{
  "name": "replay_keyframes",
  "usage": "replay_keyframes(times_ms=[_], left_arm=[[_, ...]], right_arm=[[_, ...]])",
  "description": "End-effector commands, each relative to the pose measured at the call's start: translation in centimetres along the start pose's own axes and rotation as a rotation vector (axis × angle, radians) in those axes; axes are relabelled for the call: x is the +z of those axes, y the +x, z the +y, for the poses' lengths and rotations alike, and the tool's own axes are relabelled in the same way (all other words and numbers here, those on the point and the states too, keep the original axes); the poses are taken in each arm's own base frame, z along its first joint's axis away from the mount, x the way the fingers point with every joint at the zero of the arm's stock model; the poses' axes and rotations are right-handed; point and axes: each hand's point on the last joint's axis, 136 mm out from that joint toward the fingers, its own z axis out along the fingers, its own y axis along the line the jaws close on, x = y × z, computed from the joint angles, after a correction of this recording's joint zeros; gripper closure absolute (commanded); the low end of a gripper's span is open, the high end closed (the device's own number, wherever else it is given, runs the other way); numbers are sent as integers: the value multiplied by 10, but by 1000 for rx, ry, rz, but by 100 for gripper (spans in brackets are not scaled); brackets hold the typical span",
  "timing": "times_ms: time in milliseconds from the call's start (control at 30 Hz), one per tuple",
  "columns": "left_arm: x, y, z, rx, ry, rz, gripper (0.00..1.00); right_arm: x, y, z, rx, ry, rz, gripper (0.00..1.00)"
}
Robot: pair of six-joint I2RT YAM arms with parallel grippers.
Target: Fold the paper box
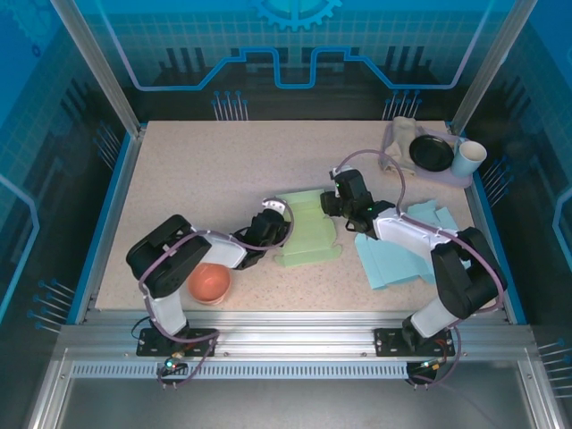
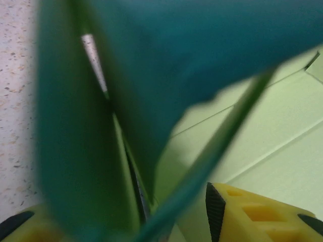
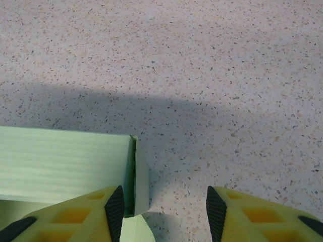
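The paper box (image 1: 308,231) lies near the middle of the table (image 1: 197,179) and is only partly folded. From above, much of the sheet looks flat. In the left wrist view, flaps at its left side stand up. In the right wrist view, one short wall at its right side is upright with a folded corner. The left gripper (image 2: 136,222) is about half open with the raised flaps between its fingers, and as far as I can see it is not pinching them. The right gripper (image 3: 164,206) is half open too and holds nothing; the wall corner is just beside its left finger. I judge that the other walls must be raised and locked, so most of the work is left.
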Motion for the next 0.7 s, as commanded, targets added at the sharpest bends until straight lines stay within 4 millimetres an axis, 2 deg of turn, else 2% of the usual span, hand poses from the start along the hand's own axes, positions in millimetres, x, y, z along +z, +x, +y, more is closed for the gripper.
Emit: replay_keyframes(times_ms=[0,233,400,533,667], left_arm=[[9,-23,-3,12,-21,-76,56],[12,-30,-3,-22,-25,-96,85],[9,-38,-2,-31,-46,-42,100],[1,-50,1,17,-77,8,100],[-7,-68,10,140,-153,83,100]], right_arm=[[8,23,-2,-49,17,95,51],[6,22,-1,-56,11,99,51],[-3,11,1,-36,-4,62,50],[-21,-6,0,-20,-7,6,49],[-55,-28,-5,-7,-17,-69,47]])
